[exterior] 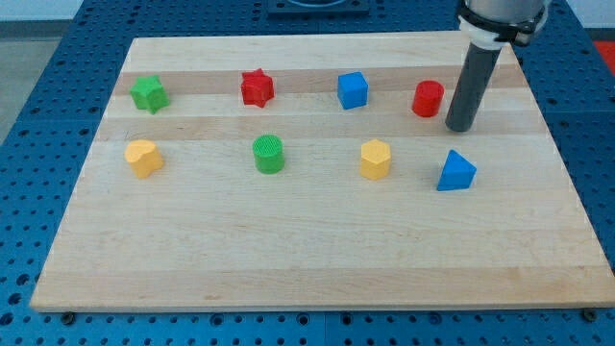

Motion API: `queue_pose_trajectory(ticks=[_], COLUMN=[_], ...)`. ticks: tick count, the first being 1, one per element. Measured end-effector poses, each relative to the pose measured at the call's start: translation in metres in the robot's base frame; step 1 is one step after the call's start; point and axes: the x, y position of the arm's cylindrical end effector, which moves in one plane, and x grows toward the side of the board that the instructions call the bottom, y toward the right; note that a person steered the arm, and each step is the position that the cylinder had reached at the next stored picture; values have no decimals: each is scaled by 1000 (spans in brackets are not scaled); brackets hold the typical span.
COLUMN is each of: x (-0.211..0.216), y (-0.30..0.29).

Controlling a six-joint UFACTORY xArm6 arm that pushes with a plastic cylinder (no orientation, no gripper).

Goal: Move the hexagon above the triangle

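Observation:
A yellow block that looks hexagonal (376, 159) lies right of the board's middle. The blue triangle (456, 171) lies to its right, a short gap apart. A small red block (429, 98), a cylinder or a hexagon, sits above and between them. My tip (460, 128) rests on the board just right of the red block and directly above the blue triangle, touching neither. The dark rod rises from it to the view's top right.
Along the top row lie a green star (149, 93), a red star (257, 87) and a blue cube (353, 89). In the lower row lie another yellow block (143, 158) and a green cylinder (269, 154). The wooden board (307, 259) rests on a blue perforated table.

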Motion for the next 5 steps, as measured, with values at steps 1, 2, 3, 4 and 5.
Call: queue_pose_trajectory(ticks=[1, 2, 3, 4, 5], x=[0, 0, 0, 0, 0], y=[-2, -14, -26, -33, -40])
